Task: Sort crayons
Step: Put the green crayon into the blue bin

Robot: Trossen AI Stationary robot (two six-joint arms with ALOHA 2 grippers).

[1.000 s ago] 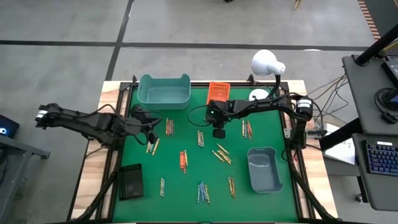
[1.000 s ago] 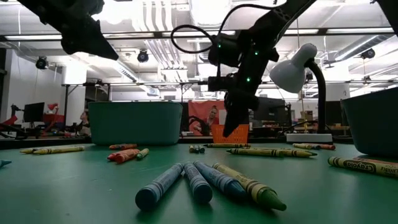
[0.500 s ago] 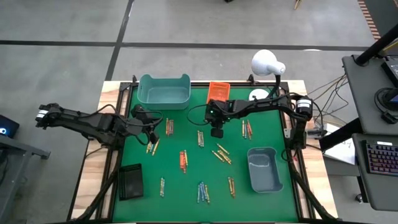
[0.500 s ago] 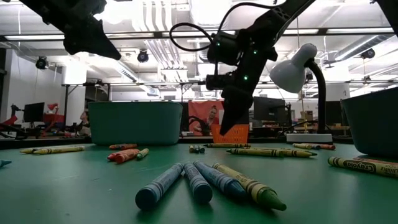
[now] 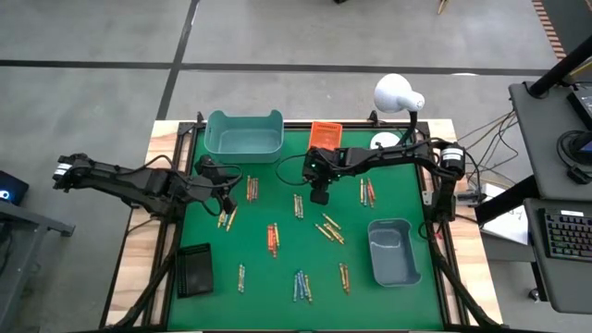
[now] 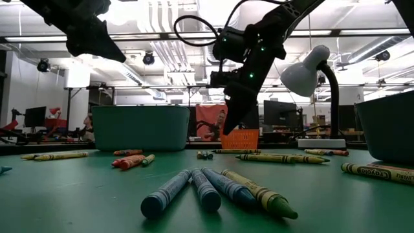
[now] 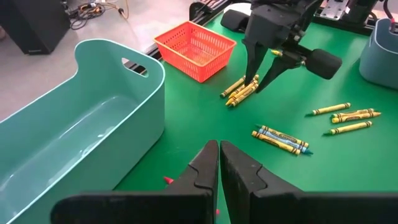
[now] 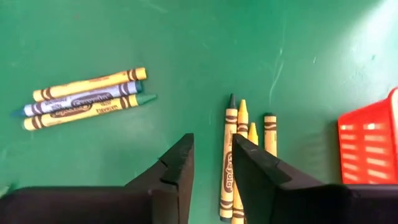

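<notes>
Green felt mat (image 5: 277, 268) covers the table top, w/ crayons (image 5: 272, 240) scattered in small clusters; we count roughly nine clusters in the high view, but single sticks per cluster are too thin to count there.

Going left to right: left gripper (image 5: 225, 201) hangs high near the mat's left edge, fingers clenched w/ nothing between them, just beside a yellow pair. One black tray (image 5: 194, 269) lies at the front left. One teal bin (image 5: 244, 135) stands at the far left corner; its far end is cut off in the left wrist view. Mid-mat: an orange-red bunch, then a blue bunch (image 6: 197, 189) nearest the low camera, four sticks, one w/ a green tip. One orange basket (image 5: 325, 133) at the far edge, only a corner showing in the right wrist view.

Right gripper (image 5: 320, 195) hangs above a yellow bunch (image 8: 239, 155) near the basket, fingers parted and not grasping; we see four yellow sticks there, partly hidden by a finger (image 8: 260, 168). Beside them lies a set of three (image 8: 84, 99): two yellow, one blue.

One blue-grey bin (image 5: 393, 251) sits front right. One white lamp (image 5: 398, 93) stands at the far right corner.
</notes>
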